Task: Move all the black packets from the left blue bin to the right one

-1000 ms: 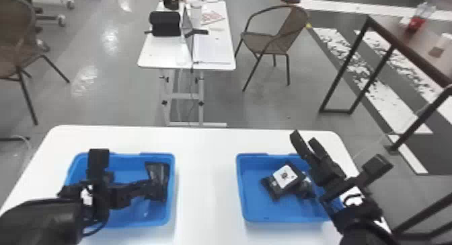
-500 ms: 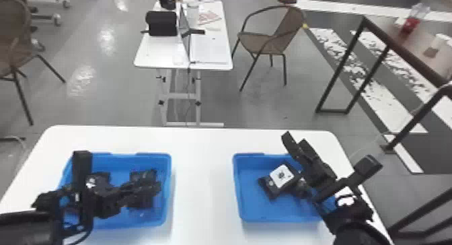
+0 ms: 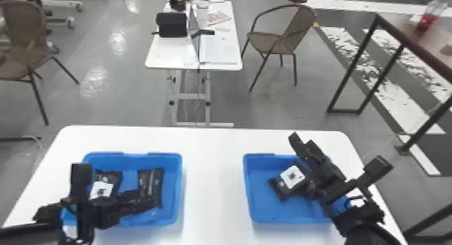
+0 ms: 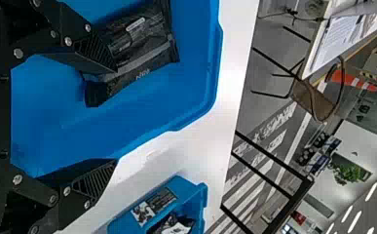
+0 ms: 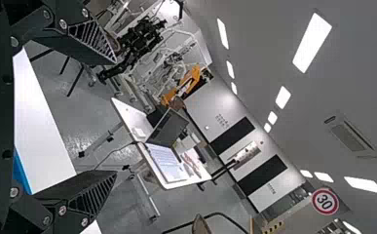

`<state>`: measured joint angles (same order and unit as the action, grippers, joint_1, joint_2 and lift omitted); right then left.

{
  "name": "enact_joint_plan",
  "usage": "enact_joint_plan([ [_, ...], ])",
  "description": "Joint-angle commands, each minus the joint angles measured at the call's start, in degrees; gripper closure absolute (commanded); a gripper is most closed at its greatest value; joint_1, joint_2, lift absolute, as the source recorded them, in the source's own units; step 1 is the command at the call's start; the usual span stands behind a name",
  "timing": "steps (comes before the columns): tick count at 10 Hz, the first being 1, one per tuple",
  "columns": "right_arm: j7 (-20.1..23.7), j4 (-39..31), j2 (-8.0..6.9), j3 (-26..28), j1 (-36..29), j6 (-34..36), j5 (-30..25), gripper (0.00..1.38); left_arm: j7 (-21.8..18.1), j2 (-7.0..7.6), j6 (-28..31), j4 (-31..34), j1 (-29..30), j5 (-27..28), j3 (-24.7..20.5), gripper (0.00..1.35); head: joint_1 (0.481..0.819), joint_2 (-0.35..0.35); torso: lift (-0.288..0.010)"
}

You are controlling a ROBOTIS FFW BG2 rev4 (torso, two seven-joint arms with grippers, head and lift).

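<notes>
My left gripper (image 3: 139,201) covers some part of the left bin (image 3: 180,180); my right gripper (image 3: 302,141) hides a corner of the right bin (image 3: 248,190). There, beside the packet (image 3: 283,191), perhaps another lies half hidden. The left wrist view's edges cut both bins.

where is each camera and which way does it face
Head view: on the head, facing forward and down at left bin and right bin; left arm and right arm show.
Left wrist view: on that wrist, looking across left bin; left gripper shows.
Right wrist view: on that wrist, facing a laptop across the room; right gripper shows.
Head and left wrist share both bins.
</notes>
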<state>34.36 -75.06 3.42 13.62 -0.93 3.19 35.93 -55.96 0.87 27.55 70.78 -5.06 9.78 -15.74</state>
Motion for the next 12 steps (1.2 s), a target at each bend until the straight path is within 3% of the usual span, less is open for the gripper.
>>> enact_joint_plan([
  [1,0.0,0.0,0.0,0.01,-0.3,0.24,0.28,0.24,2.17,0.09,1.1,2.08,0.84,-0.38,-0.87,0.01,0.695,-0.096,0.0],
  [4,0.09,0.27,0.0,-0.26,-0.04,0.68,0.28,0.24,11.05,-0.61,1.89,3.13,0.93,-3.81,-0.08,0.0,0.695,-0.063,0.0],
  [6,0.35,0.44,0.0,-0.26,-0.13,0.86,0.37,0.24,21.51,-1.02,3.03,3.13,1.1,-9.61,1.86,0.26,0.695,-0.053,0.0],
  [7,0.53,0.53,0.0,-0.26,-0.13,1.03,0.37,0.24,25.82,-1.02,3.47,2.96,0.67,-11.63,2.82,0.29,0.695,-0.048,0.0],
  [8,0.53,0.53,0.0,-0.26,-0.04,1.21,0.37,0.24,27.66,-1.02,5.06,1.46,-0.92,-12.16,3.97,0.23,0.695,-0.044,0.0],
  [11,0.88,0.79,0.0,-0.26,0.14,1.47,0.37,0.24,28.54,1.06,6.2,-7.5,-6.89,-12.86,7.75,0.33,0.695,-0.064,0.0],
  [12,1.14,0.88,0.09,-0.26,0.23,1.47,0.37,0.24,31.09,1.06,9.27,-7.59,-7.6,-12.86,8.54,0.33,0.695,-0.069,0.0],
])
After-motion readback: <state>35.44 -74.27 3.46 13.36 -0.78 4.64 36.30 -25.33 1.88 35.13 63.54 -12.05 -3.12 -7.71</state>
